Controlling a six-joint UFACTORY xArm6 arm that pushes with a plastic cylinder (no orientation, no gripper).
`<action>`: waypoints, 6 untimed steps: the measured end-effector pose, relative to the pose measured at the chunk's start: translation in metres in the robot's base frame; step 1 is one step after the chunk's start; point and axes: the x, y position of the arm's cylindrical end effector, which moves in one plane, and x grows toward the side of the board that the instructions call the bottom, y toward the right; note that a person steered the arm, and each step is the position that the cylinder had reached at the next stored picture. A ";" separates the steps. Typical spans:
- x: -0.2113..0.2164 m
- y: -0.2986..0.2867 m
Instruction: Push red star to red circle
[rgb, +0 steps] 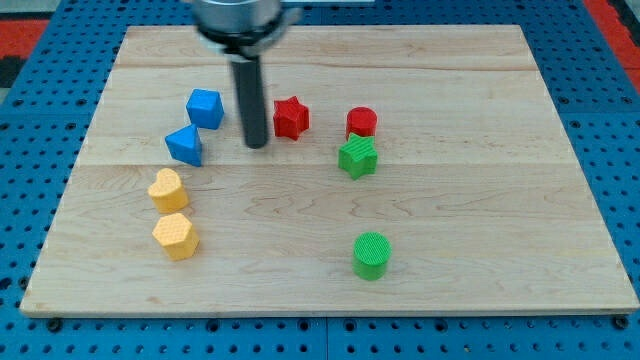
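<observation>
The red star (291, 117) lies on the wooden board (330, 170), above the middle. The red circle (362, 122) stands to its right with a gap between them. My tip (257, 144) rests on the board just left of the red star and slightly below it, close to it; I cannot tell if it touches. The dark rod rises from the tip to the view's top.
A green star (357, 157) sits right under the red circle, touching it. A green circle (372, 255) is at the lower middle. A blue cube (204, 108) and a blue triangle (185, 145) lie left of my tip. A yellow heart (167, 189) and a yellow hexagon (176, 236) lie at lower left.
</observation>
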 end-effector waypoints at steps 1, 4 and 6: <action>-0.047 -0.008; 0.019 0.125; -0.021 0.034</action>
